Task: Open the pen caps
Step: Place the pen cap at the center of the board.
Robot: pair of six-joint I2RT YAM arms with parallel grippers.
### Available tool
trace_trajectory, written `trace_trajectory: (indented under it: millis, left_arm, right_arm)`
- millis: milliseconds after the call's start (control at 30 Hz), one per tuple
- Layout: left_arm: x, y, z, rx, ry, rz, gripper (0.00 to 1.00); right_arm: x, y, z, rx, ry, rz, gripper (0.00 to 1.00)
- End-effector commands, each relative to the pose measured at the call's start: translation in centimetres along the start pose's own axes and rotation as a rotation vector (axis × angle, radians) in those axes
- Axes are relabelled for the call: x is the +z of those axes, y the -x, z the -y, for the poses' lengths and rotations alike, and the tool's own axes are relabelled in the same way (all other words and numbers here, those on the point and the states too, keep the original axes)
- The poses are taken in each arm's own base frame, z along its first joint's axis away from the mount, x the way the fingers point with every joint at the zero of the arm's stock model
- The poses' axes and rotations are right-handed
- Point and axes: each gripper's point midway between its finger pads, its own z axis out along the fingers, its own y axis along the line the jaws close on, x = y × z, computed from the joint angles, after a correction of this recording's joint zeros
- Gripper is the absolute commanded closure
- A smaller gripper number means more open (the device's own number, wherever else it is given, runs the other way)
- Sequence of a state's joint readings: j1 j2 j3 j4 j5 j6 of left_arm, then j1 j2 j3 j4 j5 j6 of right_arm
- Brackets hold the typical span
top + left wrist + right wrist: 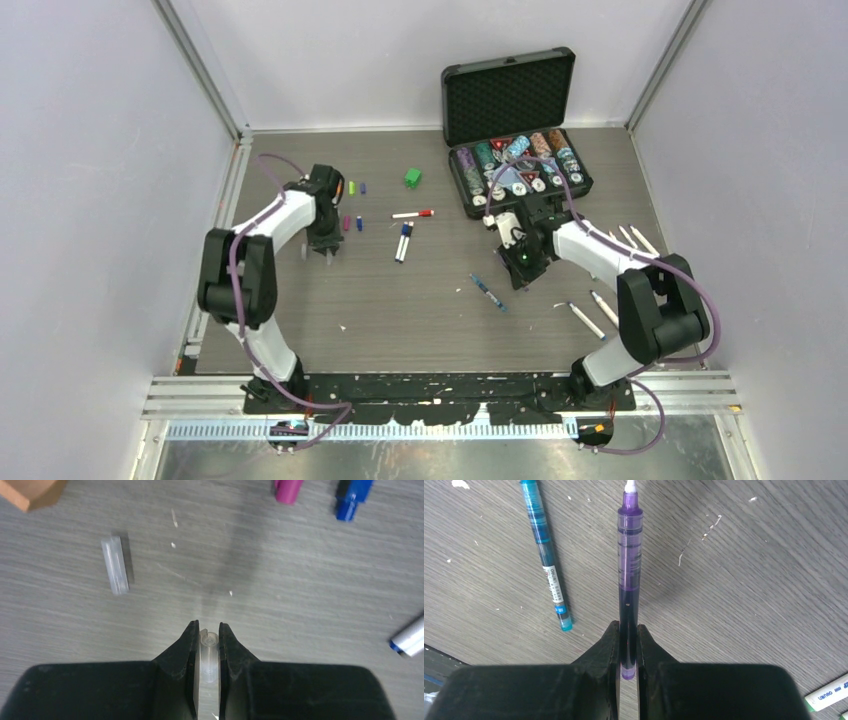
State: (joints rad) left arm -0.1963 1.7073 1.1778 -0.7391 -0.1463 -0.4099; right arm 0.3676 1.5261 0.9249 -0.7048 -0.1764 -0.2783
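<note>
My left gripper [208, 630] is shut on a clear pen cap [208, 652] held lengthwise between the jaws, just above the table. A second clear cap [115, 565] lies to its left, and a magenta cap [287, 490] and a blue cap [352, 497] lie ahead on the right. My right gripper [628, 630] is shut on the tail of a purple pen [629, 555], whose bare white tip points away. In the top view the left gripper [327, 253] hangs beside the loose caps [351, 187], and the right gripper [521, 280] is right of centre.
A teal pen [545, 550] lies left of the held pen. A red-tipped pen [412, 214] and two dark-capped pens [403, 241] lie mid-table, several white pens [585, 318] at the right. A green cube [412, 177] and an open black case [510, 95] of poker chips stand at the back.
</note>
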Motion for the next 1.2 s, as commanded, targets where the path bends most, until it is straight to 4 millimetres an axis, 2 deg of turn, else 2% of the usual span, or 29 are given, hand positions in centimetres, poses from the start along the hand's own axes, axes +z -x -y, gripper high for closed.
trace_trajectory:
  millis: [0,133,267,467,567,700,867,967,1033,1167]
  left_arm:
    - [0.7,2.3,-1.4,0.062,0.104,-0.013,0.90]
    - [2.4,2.3,-1.9,0.065,0.136,-0.045,0.90]
    - [3.0,2.1,-2.4,0.062,0.153,-0.064,0.89]
    - [3.0,2.0,-2.7,0.062,0.155,-0.081,0.76]
    - [2.8,2.1,-2.7,0.059,0.151,-0.082,0.70]
    - [2.4,2.3,-2.8,0.056,0.152,-0.073,0.69]
    - [0.4,3.1,-2.6,0.042,0.135,-0.040,0.69]
    - [-2.2,3.9,-1.6,0.027,0.055,0.013,0.69]
    - [-4.0,4.3,0.1,0.021,-0.060,0.051,0.67]
    - [-6.8,4.1,5.8,0.003,-0.427,0.123,0.59]
  right_arm:
    - [0.1,1.1,0.5,0.002,-0.007,0.010,0.97]
    - [0.8,0.6,0.6,0.023,0.008,-0.019,0.95]
    - [1.1,0.4,0.5,0.034,0.022,-0.044,0.92]
    - [1.5,-0.1,0.3,0.040,0.039,-0.075,0.84]
    - [1.6,-0.2,0.2,0.038,0.045,-0.086,0.79]
    - [1.4,-0.3,0.1,0.037,0.048,-0.083,0.67]
    - [1.2,-0.2,0.1,0.035,0.042,-0.078,0.61]
    - [0.7,0.1,0.5,0.029,0.025,-0.064,0.59]
    - [0.1,0.4,0.7,0.027,0.016,-0.038,0.57]
    - [-1.8,1.1,0.7,0.016,0.033,0.039,0.52]
